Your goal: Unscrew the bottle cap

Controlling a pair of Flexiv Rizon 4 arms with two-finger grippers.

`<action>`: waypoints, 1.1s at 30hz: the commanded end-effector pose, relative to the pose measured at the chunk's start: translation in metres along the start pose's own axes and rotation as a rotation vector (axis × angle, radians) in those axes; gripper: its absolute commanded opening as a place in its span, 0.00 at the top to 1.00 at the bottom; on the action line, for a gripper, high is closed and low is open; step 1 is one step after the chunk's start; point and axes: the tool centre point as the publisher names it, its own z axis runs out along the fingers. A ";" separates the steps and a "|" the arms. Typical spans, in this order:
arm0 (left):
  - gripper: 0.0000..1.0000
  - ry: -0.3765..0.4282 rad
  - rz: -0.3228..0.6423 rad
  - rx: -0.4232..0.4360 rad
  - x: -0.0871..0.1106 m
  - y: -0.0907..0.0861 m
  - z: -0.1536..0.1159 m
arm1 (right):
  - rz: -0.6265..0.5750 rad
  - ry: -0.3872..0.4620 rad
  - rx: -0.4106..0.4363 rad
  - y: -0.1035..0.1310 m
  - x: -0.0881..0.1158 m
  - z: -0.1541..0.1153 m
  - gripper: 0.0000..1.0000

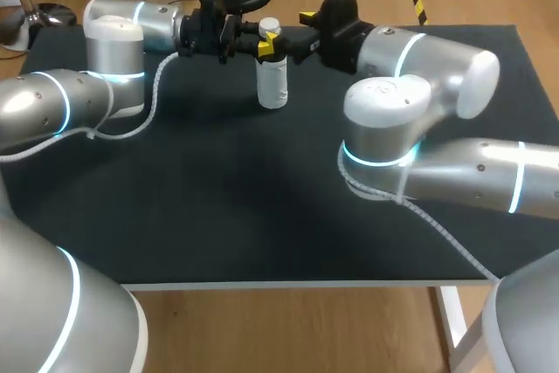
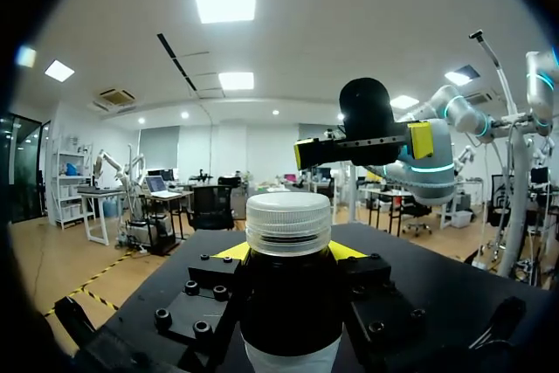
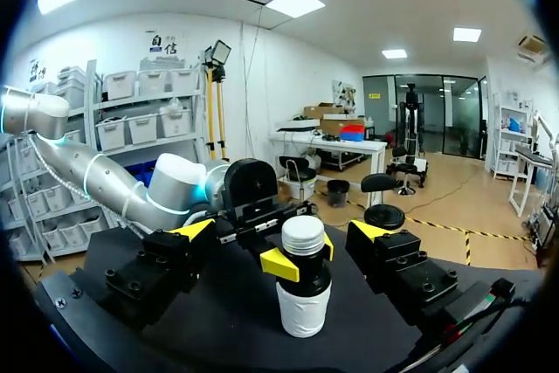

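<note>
Left pincer (image 2: 288, 252): clenched on bottle (image 2: 288, 307), just under cap (image 2: 288, 223).
Bottle: upright on black tabletop (image 1: 262, 198).
Right pincer (image 2: 362, 146): released, spread wide, near bottle, not touching.

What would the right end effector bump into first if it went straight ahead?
The right end effector would most likely hit the bottle, near its white cap, straight ahead of its open fingers. The left end effector holds the bottle's neck there too, so depth is unsure.
</note>
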 end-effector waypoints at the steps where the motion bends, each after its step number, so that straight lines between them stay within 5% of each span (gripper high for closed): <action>1: 1.00 -0.002 0.003 0.000 0.001 0.000 0.000 | 0.000 -0.036 0.012 0.001 0.004 0.016 0.00; 33: 1.00 -0.002 0.003 0.000 0.001 0.000 0.000 | 0.035 -0.035 0.045 -0.016 -0.017 0.065 0.00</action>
